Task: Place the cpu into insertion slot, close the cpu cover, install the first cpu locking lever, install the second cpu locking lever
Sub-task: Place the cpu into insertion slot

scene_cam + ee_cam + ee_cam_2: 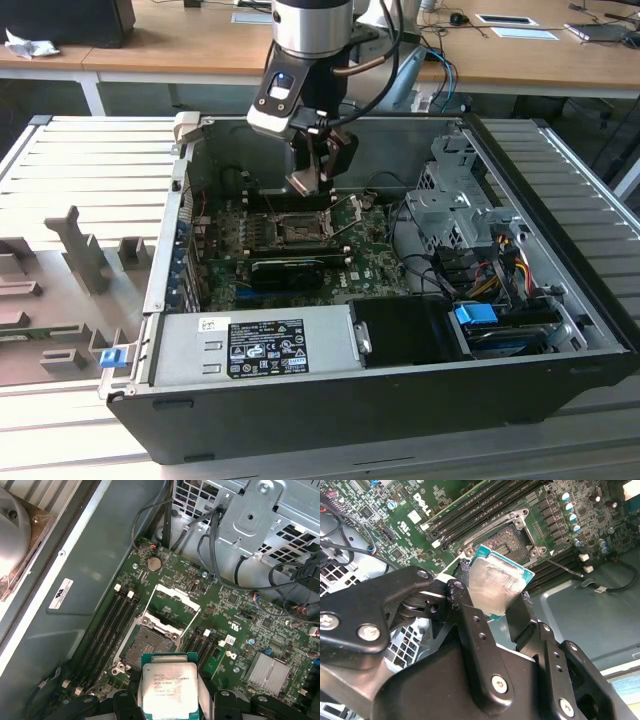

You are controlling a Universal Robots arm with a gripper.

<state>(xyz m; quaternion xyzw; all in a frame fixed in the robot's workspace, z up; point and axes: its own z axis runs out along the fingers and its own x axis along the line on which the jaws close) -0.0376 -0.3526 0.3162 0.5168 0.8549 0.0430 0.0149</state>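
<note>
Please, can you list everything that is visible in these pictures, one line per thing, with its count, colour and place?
computer case: one, black, open, on the grey slatted table.
motherboard: one, green, inside the case.
insertion slot: one, dark with silvery rim, on the motherboard, empty.
cpu cover: one, silvery, open, beside the slot.
memory slots: two groups, black, either side of the slot.
power supply: one, silver-grey, inside the case, nearest the exterior camera.
drive cage: one, silver, at the exterior view's right.
cpu: one, silver-grey top, green edge, held above the board.
gripper: one, black, shut on the cpu.
</note>
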